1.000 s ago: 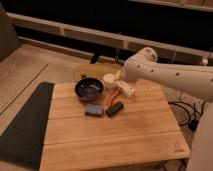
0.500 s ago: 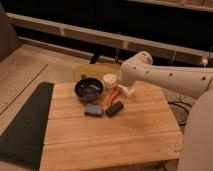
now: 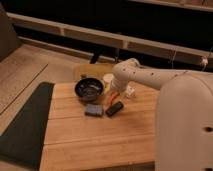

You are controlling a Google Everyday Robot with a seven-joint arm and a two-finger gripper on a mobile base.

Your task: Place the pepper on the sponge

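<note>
The pepper is a thin orange-red sliver on the wooden table, just right of the dark bowl. My gripper reaches down over it from the white arm on the right; it is not touching the pepper. The sponge is a flat blue-grey pad in front of the bowl, a little left and nearer than the pepper. A black block lies beside the sponge on its right.
A small white boxy object and a pale cup stand behind the gripper. A dark mat borders the table's left side. My white arm fills the right of the view.
The arm has swung left and lower, bringing the gripper down over the pepper. The arm now looms much larger on the right. The objects on the table have not shifted.
</note>
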